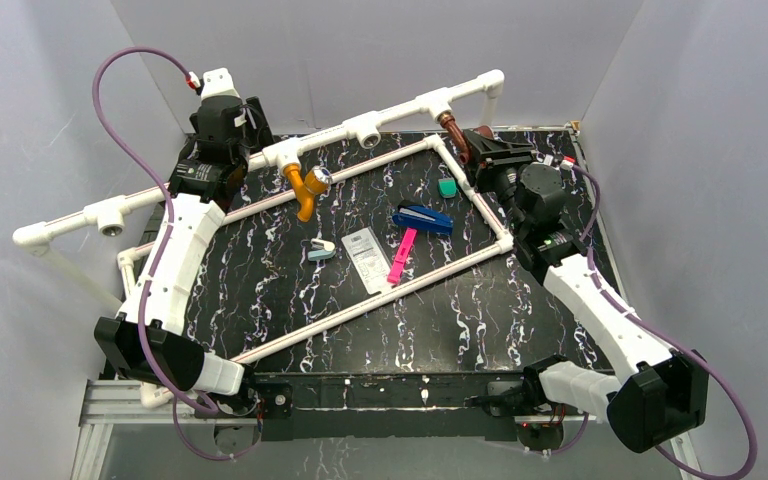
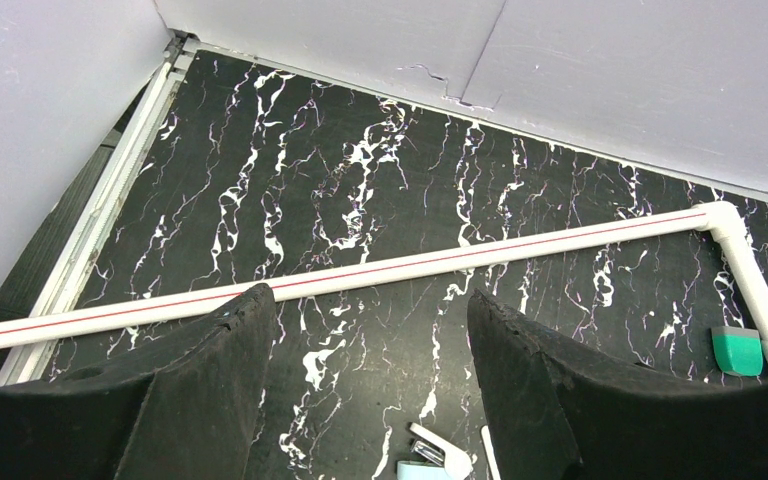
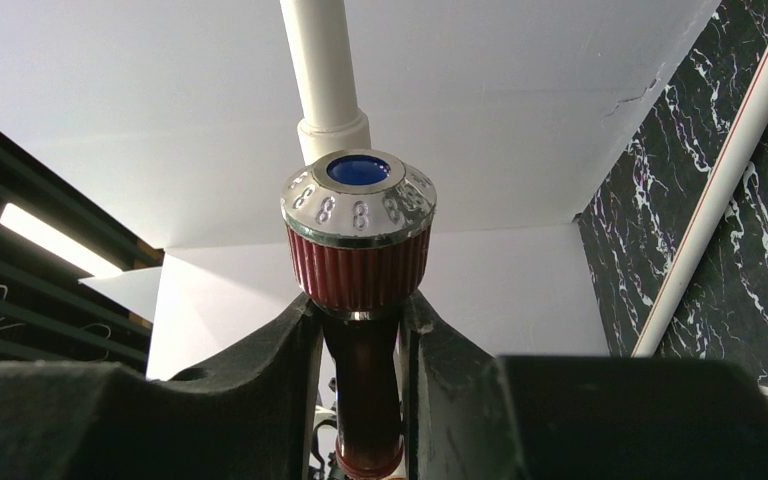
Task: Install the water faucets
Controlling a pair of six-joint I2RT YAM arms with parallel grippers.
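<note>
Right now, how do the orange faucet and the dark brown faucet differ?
The orange faucet hangs ungripped; the dark brown faucet sits between the right tool's fingers. The orange faucet is farther left on the white pipe than the dark brown faucet. Both have silvery knobs.

Glossy dark brown faucet [image 3: 365, 400] with ribbed, shiny silvery knob [image 3: 358, 205]

I read no sure text. The silvery round knob [image 3: 358, 208] on the dark brown plastic faucet [image 3: 366, 400] bears embossed eight-like marks; the flat white card's [image 1: 365, 257] print is illegible.
</note>
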